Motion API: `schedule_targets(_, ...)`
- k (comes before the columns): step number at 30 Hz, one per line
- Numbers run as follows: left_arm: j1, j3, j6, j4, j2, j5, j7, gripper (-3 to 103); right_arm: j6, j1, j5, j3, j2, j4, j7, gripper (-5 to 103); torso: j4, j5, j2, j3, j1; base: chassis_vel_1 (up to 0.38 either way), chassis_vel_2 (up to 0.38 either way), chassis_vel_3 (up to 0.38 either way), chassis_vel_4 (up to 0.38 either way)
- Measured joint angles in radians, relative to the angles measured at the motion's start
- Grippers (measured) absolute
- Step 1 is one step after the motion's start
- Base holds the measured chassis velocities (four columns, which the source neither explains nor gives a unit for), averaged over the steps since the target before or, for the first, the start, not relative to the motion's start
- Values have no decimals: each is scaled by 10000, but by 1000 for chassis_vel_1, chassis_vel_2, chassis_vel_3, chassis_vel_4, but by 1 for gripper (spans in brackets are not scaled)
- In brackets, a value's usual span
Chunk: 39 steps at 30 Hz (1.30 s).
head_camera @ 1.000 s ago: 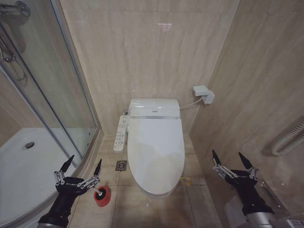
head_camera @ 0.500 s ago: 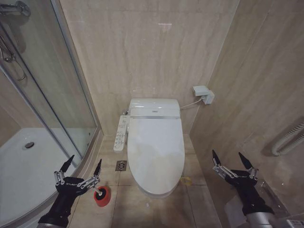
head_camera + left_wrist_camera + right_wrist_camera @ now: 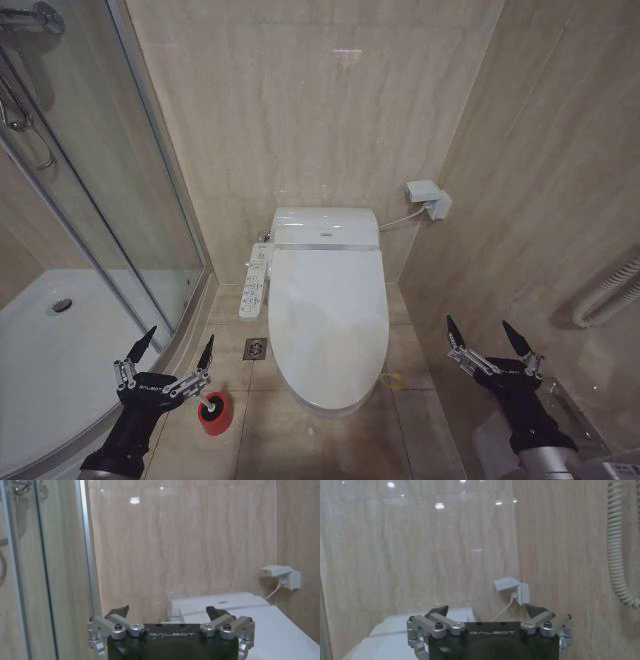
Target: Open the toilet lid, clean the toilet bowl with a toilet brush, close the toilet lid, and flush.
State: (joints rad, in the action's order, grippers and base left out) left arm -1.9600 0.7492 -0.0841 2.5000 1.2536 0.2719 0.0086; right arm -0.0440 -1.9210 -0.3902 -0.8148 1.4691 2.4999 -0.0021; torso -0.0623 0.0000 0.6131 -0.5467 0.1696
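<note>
Nothing has moved over the last second: both grippers sit exactly where they were, so the job has not started. Left gripper (image 3: 172,354) hangs low beside the shower glass, fingers spread wide and holding nothing, just above the red holder (image 3: 213,412) on the floor, where the brush (image 3: 211,405) shows as a pale handle poking out of the cup. Right gripper (image 3: 490,343) matches it on the far side, fingers apart and empty, close to the side wall. Between them the lid (image 3: 328,305) lies flat and shut over the bowl (image 3: 325,405), whose front rim peeks out below it; that lid has to come up first, I'd say. A button panel (image 3: 254,283) runs along the toilet's left flank, a floor drain (image 3: 255,347) sits beside it. Room is tight: shower door (image 3: 120,180) crowds the left arm, and a wall socket (image 3: 428,198) with its cable sits by the tank on the right.
</note>
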Motion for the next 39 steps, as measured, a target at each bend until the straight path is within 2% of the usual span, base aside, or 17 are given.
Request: schedule_targets(39,0,0,0,0,0,0,0,100,0,0,0,0,0,0,0,100,0,0,0,0,0,0,0,0,0)
